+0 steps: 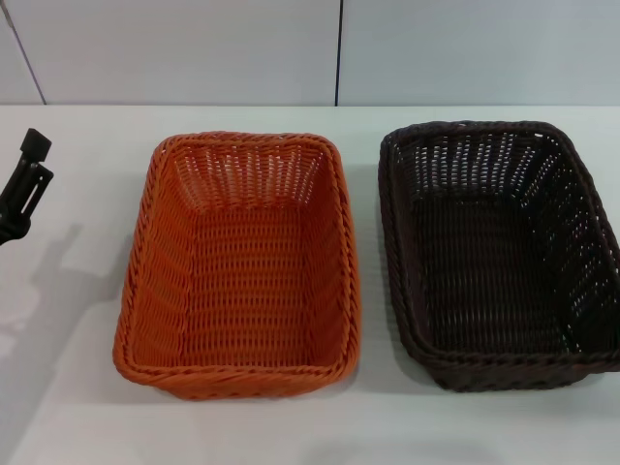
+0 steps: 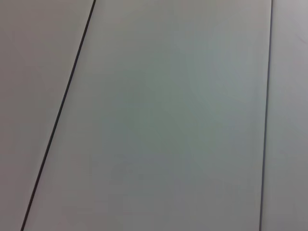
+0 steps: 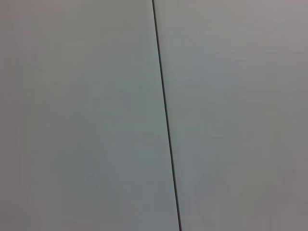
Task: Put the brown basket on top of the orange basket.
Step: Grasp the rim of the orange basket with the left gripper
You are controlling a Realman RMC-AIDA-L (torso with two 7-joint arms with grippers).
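Left hand (image 1: 27,179), black, hangs at the far left edge of the head view, above the white surface (image 1: 77,407) and well apart from both baskets. It is spread open, though only a dark profile shows. It carries nothing. Right hand is not in sight in any view. Both wrist cameras face plain pale panels crossed by thin dark seams, so neither arm is pointed at the work.

Outward from the left hand: the rectangular bright orange woven wicker-style basket (image 1: 242,266), braided rim, open-weave sloping sides, empty, sits upright left of centre. Beside it, to the robot's right with a narrow gap of bare surface between, the rectangular very dark brown woven wicker-style basket (image 1: 499,257) sits upright and empty, its right side running to the frame's edge. The 2 do not touch.

Judgement: the task is at its opening; no grasp yet made. The next move likely calls for a hand to come down on the brown basket's rim, lift it clear of the orange rim, carry it leftward and set it square on top.
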